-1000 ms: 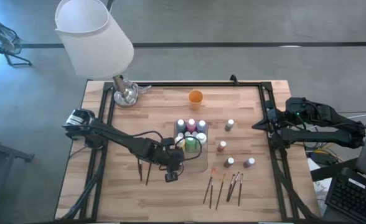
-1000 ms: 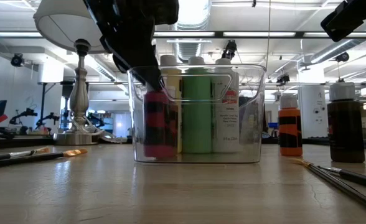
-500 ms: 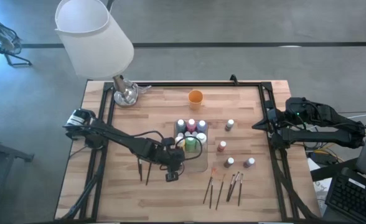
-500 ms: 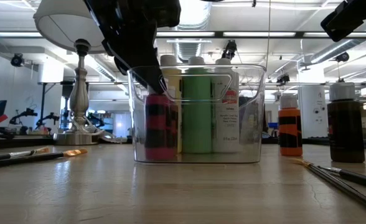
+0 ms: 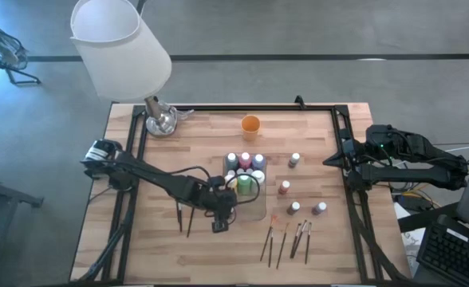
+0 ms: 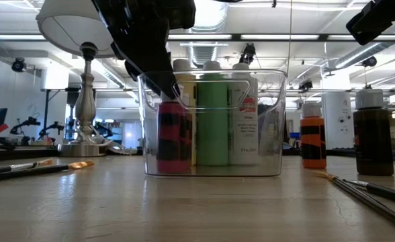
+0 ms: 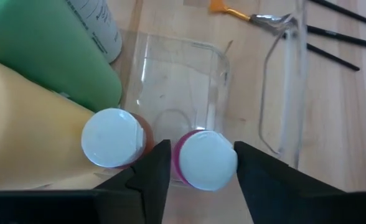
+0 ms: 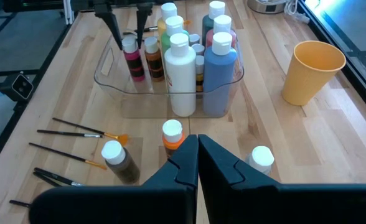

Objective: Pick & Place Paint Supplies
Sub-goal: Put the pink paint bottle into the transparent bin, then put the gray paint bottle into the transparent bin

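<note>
A clear tray [image 5: 258, 211] at the table's middle holds several paint bottles [image 5: 245, 163], among them a green one [image 7: 52, 43] and a yellow one [image 7: 27, 124]. A pink bottle with a white cap [image 7: 205, 158] stands upright on the tray's floor at its near left corner, beside an orange-brown one [image 7: 111, 138]. My left gripper [image 7: 203, 152] slants down into the tray, open, with one finger close on either side of that cap. My right gripper [image 8: 197, 140] is shut, parked above the table's right edge [image 5: 330, 162].
Loose bottles stand right of the tray [image 5: 295, 160] [image 5: 285, 188] [image 5: 295, 208] [image 5: 320, 208]. Brushes lie near the front edge [image 5: 286, 239] and left of the tray [image 5: 184, 219]. An orange cup [image 5: 250, 123] and a lamp [image 5: 161, 121] stand at the back.
</note>
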